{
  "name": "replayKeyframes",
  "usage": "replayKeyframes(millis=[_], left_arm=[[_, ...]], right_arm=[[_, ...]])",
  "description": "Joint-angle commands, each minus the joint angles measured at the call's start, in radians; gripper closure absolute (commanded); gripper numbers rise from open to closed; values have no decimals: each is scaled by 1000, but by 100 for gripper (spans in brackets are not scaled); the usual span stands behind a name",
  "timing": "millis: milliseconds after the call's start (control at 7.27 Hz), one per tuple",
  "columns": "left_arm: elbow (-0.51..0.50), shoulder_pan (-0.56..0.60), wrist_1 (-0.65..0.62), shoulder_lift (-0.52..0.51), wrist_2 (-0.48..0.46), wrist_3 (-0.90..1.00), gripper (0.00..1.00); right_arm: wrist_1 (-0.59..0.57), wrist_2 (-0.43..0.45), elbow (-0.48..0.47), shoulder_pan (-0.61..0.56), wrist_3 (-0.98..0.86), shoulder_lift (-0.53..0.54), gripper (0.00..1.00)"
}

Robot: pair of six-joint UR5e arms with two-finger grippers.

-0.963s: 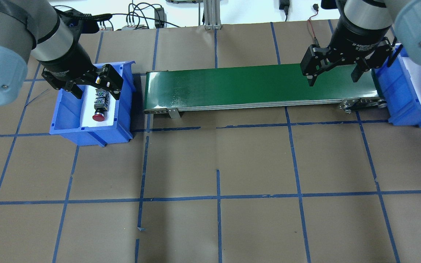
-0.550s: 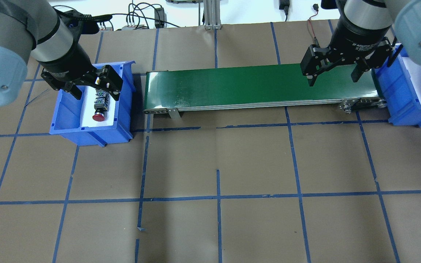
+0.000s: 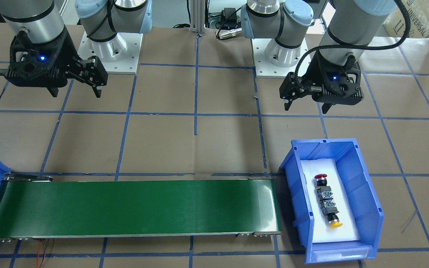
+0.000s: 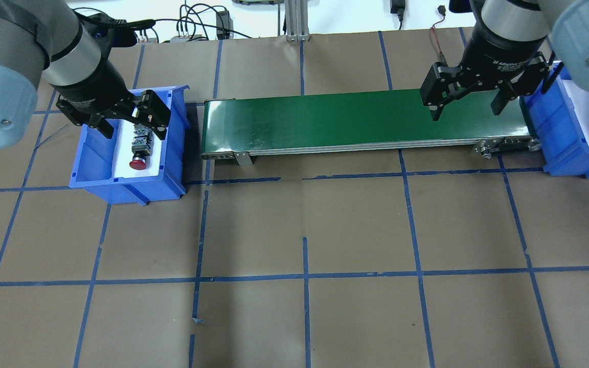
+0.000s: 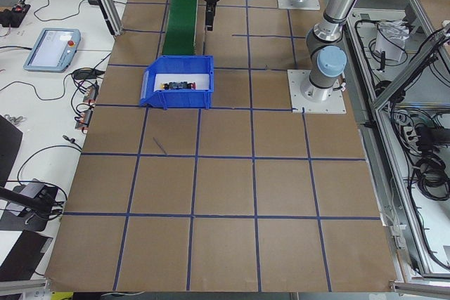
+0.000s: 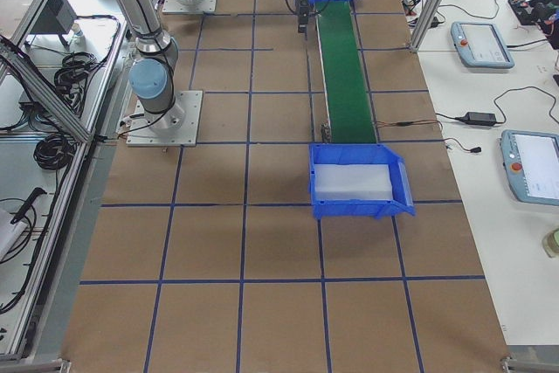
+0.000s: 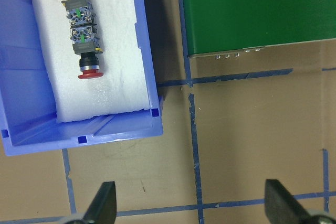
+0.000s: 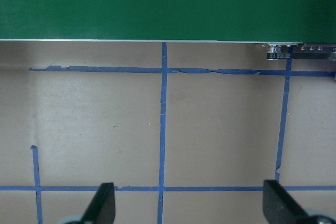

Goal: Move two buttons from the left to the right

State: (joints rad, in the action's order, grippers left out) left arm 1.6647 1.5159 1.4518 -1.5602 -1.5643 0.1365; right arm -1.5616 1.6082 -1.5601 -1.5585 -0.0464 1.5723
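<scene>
- left gripper [image 3: 306, 108] wide open, empty; pickup stage
- red mushroom-cap push button [image 7: 88, 70] and yellow-capped one [image 3: 335, 223] sit ahead of it
- next, i'd say: reach in, pinch one
- right gripper [image 3: 76, 92] gaping, empty

Below the left gripper [image 5: 209, 22], on its side away from the robot, a blue bin [image 5: 176, 98] holds the buttons [image 5: 179, 84]; the green conveyor [image 5: 179, 19] runs beyond.

Overhead + front cams face each other, share belt [image 4: 325, 117]; wrist cams straight down, close.
</scene>
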Motion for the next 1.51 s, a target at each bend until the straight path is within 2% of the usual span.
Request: replayKeyframes(millis=[0,963,1375], left_arm=[[-14,0,-1,5,10,2,0],[7,0,-2,15,12,52,0],[-8,-6,-14,17,26,203,0]], right_arm=[[0,-1,0,0,-1,0,0],[0,1,0,0,-1,0,0],[0,1,0,0,-1,0,0]])
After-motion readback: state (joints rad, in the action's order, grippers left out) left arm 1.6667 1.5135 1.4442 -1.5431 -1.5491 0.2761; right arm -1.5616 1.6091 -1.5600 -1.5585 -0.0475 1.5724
